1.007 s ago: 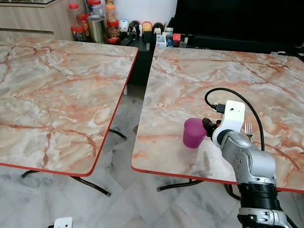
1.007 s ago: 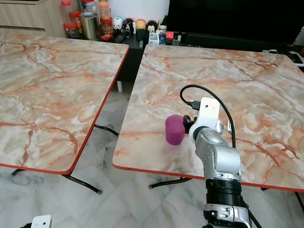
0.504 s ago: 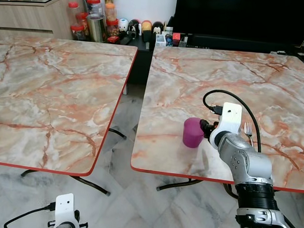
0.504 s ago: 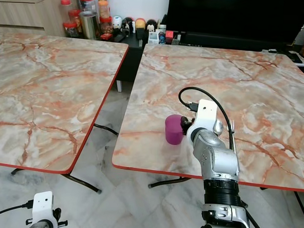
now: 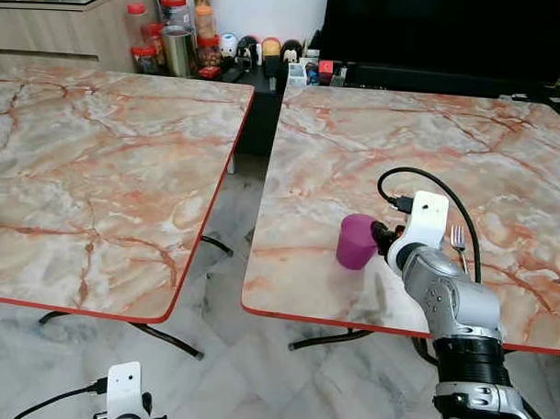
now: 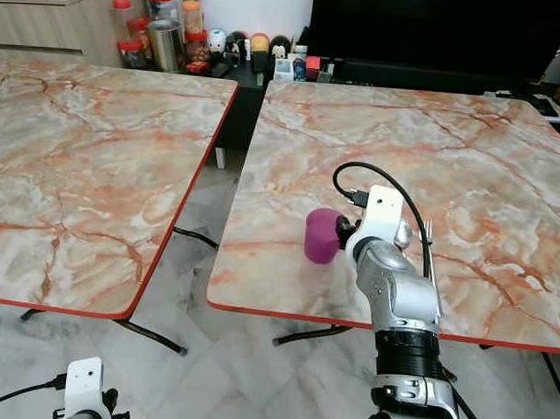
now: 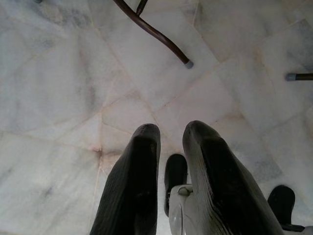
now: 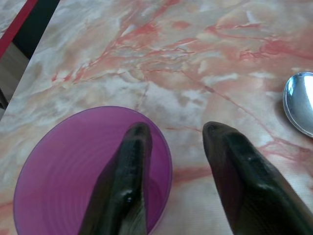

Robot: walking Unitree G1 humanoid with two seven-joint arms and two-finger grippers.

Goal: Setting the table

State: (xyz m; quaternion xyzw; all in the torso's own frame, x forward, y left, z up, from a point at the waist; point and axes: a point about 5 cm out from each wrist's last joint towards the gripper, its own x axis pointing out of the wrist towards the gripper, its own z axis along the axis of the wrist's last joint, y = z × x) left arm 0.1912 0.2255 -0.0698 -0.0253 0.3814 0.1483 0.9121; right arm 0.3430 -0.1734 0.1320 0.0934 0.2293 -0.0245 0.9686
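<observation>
A purple cup (image 5: pixel 355 242) sits near the front edge of the right marble table (image 5: pixel 430 141), leaning a little toward my right gripper (image 5: pixel 379 235). That gripper (image 8: pixel 176 128) is open and straddles the cup's rim (image 8: pixel 166 152): one finger (image 8: pixel 132 166) reaches inside, the other stays outside with a strip of table showing between it and the rim. A fork (image 5: pixel 459 243) and a spoon (image 8: pixel 299 102) lie on the table just right of the gripper. My left gripper (image 7: pixel 168 131) hangs idle above the floor, partly open.
A second marble table (image 5: pixel 107 157) stands to the left, with a floor gap (image 5: pixel 229 217) between the two. Jars and small items (image 5: pixel 189 36) line a low unit at the back, beside a dark TV (image 5: pixel 433 31). Table legs (image 7: pixel 156 34) cross the tiled floor.
The purple cup has tipped slightly toward my right gripper, which has barely moved. My left wrist has come up into view at the bottom.
</observation>
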